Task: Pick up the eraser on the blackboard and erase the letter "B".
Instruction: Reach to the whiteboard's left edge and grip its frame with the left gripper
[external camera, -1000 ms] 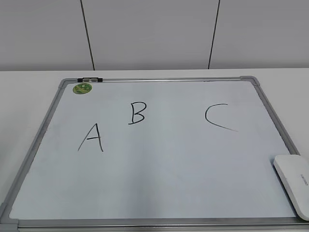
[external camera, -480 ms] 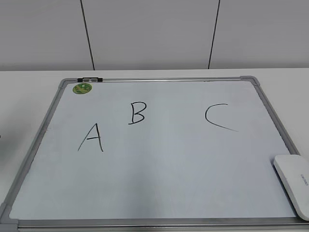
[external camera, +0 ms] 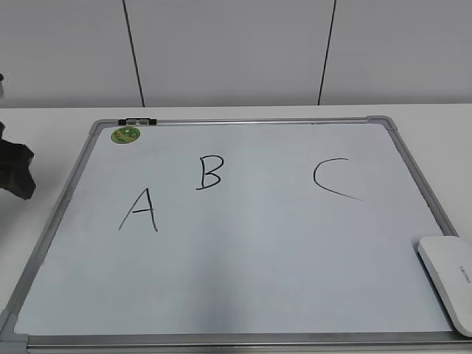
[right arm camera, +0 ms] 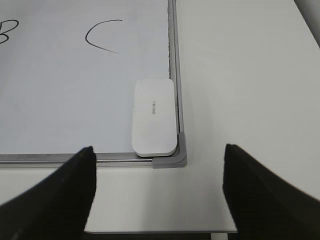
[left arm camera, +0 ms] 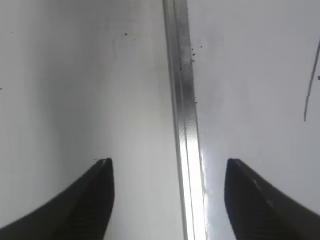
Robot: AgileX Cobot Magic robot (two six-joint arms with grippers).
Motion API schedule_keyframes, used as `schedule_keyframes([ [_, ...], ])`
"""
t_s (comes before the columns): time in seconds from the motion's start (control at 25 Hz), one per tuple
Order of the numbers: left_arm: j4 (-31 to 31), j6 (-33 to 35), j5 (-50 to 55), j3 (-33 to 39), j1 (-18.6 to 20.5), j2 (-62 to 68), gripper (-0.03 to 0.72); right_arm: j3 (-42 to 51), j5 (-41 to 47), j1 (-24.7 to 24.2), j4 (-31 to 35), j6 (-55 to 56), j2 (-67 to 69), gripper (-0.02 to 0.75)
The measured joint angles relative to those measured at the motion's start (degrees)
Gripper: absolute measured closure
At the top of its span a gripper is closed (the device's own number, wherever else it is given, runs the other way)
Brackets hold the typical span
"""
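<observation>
Since a second ago, the left gripper (left arm camera: 169, 172) has come into view at the board's (external camera: 243, 295) left edge, jaws spread wide over the frame. Right gripper (right arm camera: 159, 160) hangs wide open too, holding nothing. Just ahead of it lies the eraser (right arm camera: 154, 118), flat in the board's near right corner, well apart from the B (external camera: 209, 172). It looks light, stiff and smooth, probably slippery; pinch across its long sides.

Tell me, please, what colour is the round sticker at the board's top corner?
Green, with a small pale design on it. The sticker shows best in the exterior view.
</observation>
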Motion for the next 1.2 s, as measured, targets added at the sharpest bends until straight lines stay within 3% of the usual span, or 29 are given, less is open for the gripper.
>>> schedule_keyframes([
  [0.2, -1.52, 0.0, 4.43, -7.07, 0.0, 7.22, 0.204, 0.0, 0.0, 0.0, 0.0, 0.0, 0.0, 0.151],
  [0.52, -2.23, 1.81, 6.25, -13.67, 0.0, 15.71, 0.209, 0.0, 0.0, 0.0, 0.0, 0.0, 0.0, 0.151],
  [1.2, -6.74, 5.97, 3.08, -16.54, 2.32, 23.36, 0.303, 0.0, 0.0, 0.0, 0.0, 0.0, 0.0, 0.151],
])
